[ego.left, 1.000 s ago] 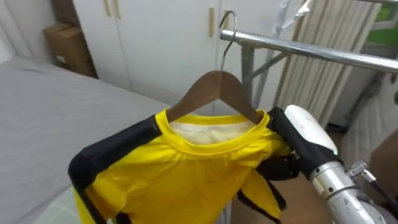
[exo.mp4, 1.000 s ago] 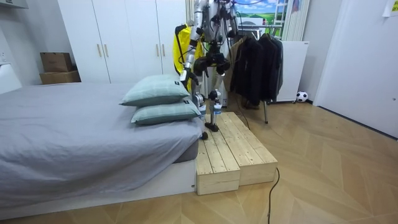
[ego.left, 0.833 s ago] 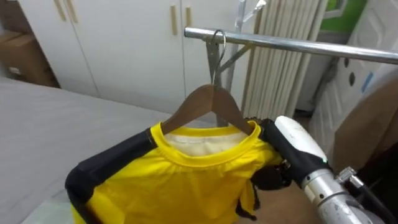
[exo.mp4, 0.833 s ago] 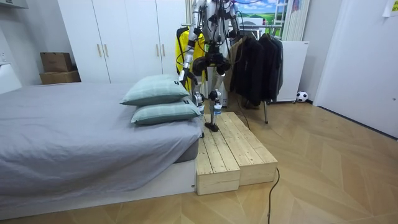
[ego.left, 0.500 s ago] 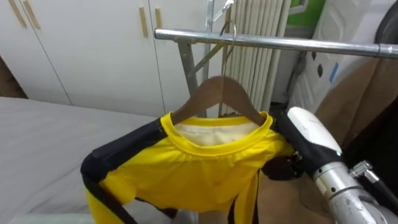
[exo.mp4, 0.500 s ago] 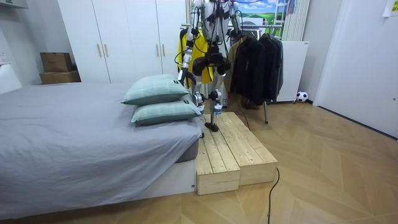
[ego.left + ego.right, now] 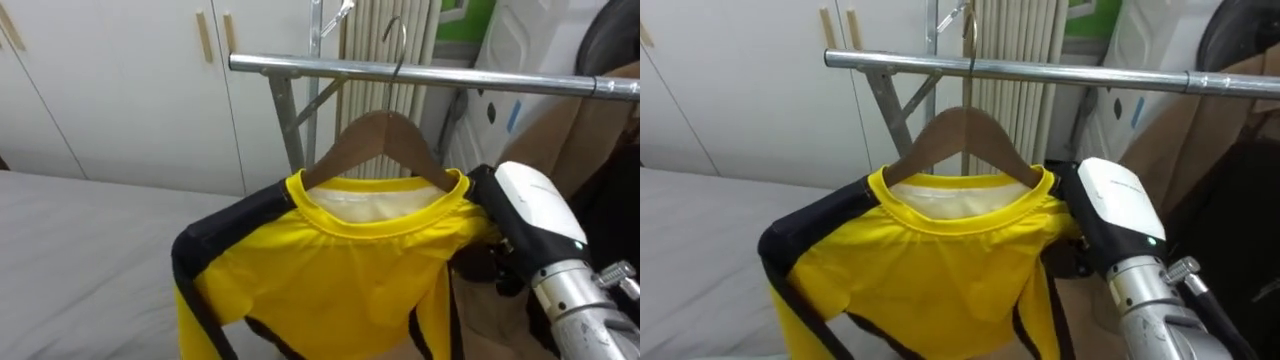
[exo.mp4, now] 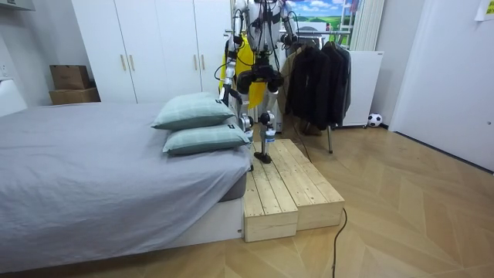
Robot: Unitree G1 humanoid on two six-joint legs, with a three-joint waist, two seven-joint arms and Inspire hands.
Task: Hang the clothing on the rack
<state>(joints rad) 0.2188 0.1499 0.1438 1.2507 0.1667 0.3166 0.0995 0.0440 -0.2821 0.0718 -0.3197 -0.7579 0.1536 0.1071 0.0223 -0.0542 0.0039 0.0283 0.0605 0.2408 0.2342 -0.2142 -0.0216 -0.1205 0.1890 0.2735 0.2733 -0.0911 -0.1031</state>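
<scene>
A yellow shirt (image 7: 350,270) with black sleeves hangs on a wooden hanger (image 7: 385,135). The hanger's metal hook (image 7: 397,40) rises in front of the steel clothes rail (image 7: 300,66) and tops out above it. I cannot tell whether the hook rests on the rail. My right hand (image 7: 482,264) sits at the shirt's right shoulder, in plain view, with its silver forearm beside it. In the room view I stand on a wooden platform (image 8: 285,185) at the rack, the shirt (image 8: 241,50) held up high, my left arm (image 8: 228,77) bent on the room view's left.
White wardrobe doors (image 7: 120,70) stand behind the rail. The grey bed (image 7: 70,250) lies to my left. Brown and dark garments (image 7: 575,140) hang further right on the rail. Pillows (image 8: 197,123) lie at the bed's end.
The view has swung right, from the wardrobe toward the rack. The hanger with the shirt has moved right along the rail, and its hook stands further in from the rail's end.
</scene>
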